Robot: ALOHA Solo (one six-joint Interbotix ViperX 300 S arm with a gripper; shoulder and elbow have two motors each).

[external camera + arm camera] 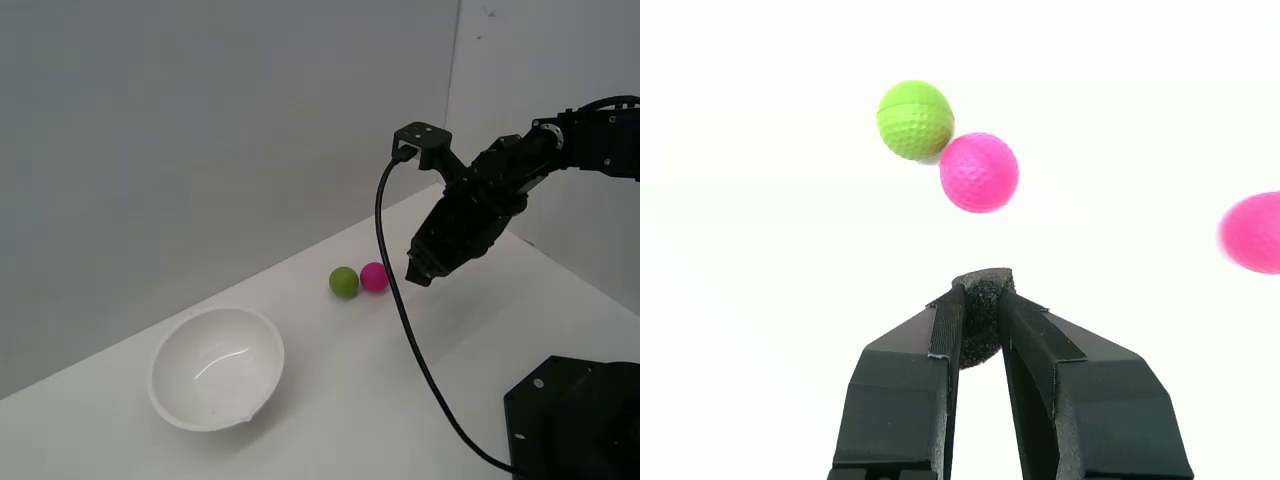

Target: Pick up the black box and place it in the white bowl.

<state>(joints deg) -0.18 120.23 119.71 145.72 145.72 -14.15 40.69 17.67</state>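
The claw [981,300] is clamped on the black box [982,318]: in the wrist view its two fingers [908,390] press in from either side of a small, dark, rough-textured block, whose top edge pokes out just past the fingertips. In the exterior view the claw [418,276] hangs above the white tabletop [360,400], tilted downward, and the box itself is too dark against the black fingers to make out there.

Just ahead of the claw tips in the wrist view lie a dimpled pink ball [979,172] and, a little farther on and touching or nearly touching it, a dimpled green ball [915,120]. In the exterior view the same pair sits on the tabletop close beside the claw, the pink ball [374,277] nearer to it and the green ball [344,282] on the pink one's far side. A second pink ball [1252,232] shows blurred at the edge of the wrist view, off to one side of the claw; it appears to be hidden in the exterior view.

The white bowl [216,366] rests on the tabletop well apart from the claw, beyond the two balls toward the exterior view's left, its opening tipped slightly toward the camera. A black cable [400,310] hangs from the arm past the claw.
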